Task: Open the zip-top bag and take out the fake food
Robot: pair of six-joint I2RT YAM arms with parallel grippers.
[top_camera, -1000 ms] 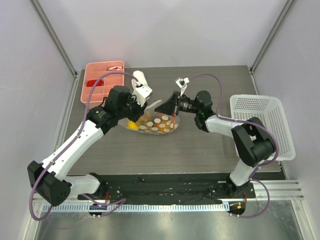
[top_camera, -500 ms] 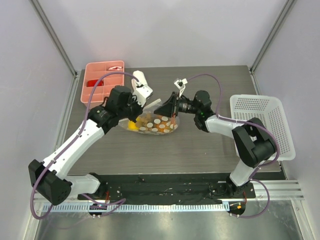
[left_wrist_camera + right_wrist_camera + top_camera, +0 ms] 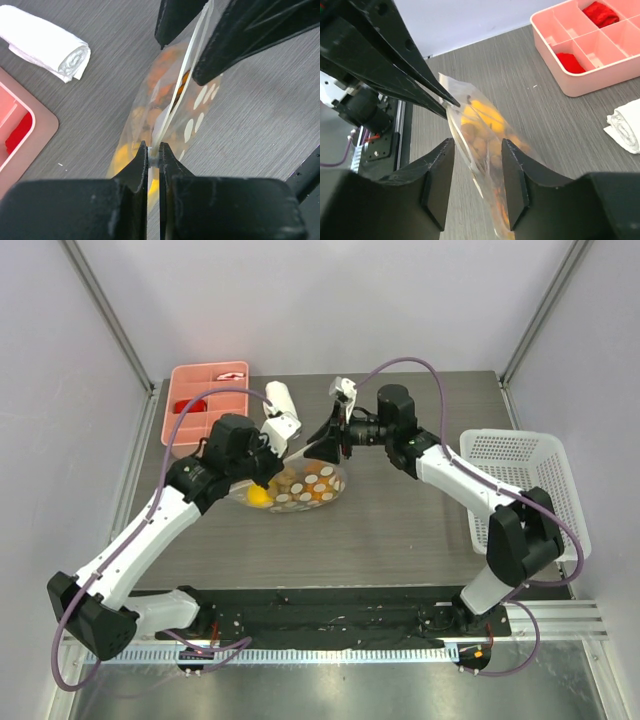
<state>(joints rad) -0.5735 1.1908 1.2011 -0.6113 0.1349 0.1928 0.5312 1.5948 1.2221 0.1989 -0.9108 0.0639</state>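
Left gripper (image 3: 152, 149) pinches the zip-top bag (image 3: 300, 490) mid-table while the right gripper (image 3: 476, 145) straddles it

The pink tray (image 3: 205, 368) and rolled white towel (image 3: 280, 398) lie at the far left. The left fingers (image 3: 137, 167) are pressed together on the bag's upper edge, seemingly anchoring it upright so the zip strip can be worked. The fake food (image 3: 262, 496) sits inside the bag, which looks unopened. The right fingers (image 3: 437, 185) stand apart on either side of the bag, gripping nothing; whether they touch the plastic I cannot tell. A white basket (image 3: 520, 470) sits far right
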